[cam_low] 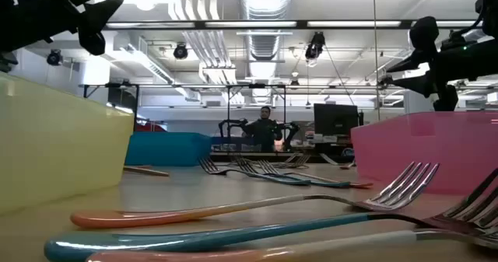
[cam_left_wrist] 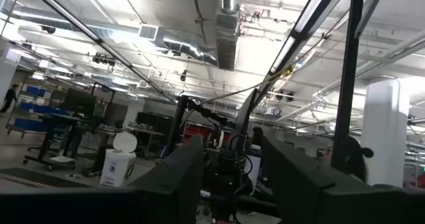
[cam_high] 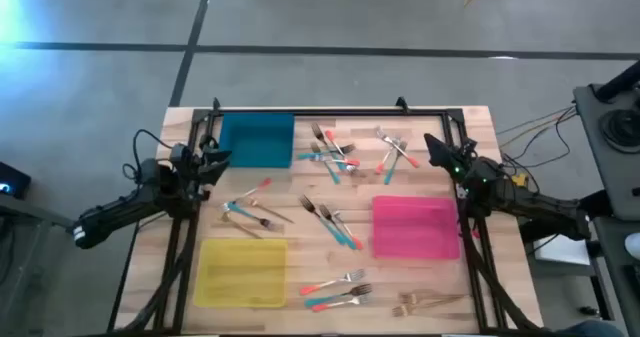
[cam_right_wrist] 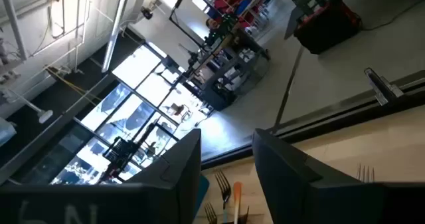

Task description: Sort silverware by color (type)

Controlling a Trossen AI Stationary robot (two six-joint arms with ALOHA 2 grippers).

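Observation:
The silverware is several small forks with teal, coral-pink or gold handles, lying flat and scattered on the wooden table. One cluster (cam_high: 335,152) lies at the far middle, and others lie beside it (cam_high: 392,149), at the centre (cam_high: 335,222), at the left (cam_high: 250,209) and near the front (cam_high: 337,292). Gold forks (cam_high: 430,300) lie at the near right. My left gripper (cam_high: 215,160) hovers open beside the teal tray, raised above the table (cam_left_wrist: 232,144). My right gripper (cam_high: 435,147) hovers open at the far right (cam_right_wrist: 227,136), with fork tines (cam_right_wrist: 222,184) showing beyond its fingers.
Three trays stand on the table: a teal one (cam_high: 256,140) at the far left, a pink one (cam_high: 415,227) at the right and a yellow one (cam_high: 240,270) at the near left. A dark frame (cam_high: 330,112) runs along the far edge. A person (cam_low: 265,126) stands in the room far behind.

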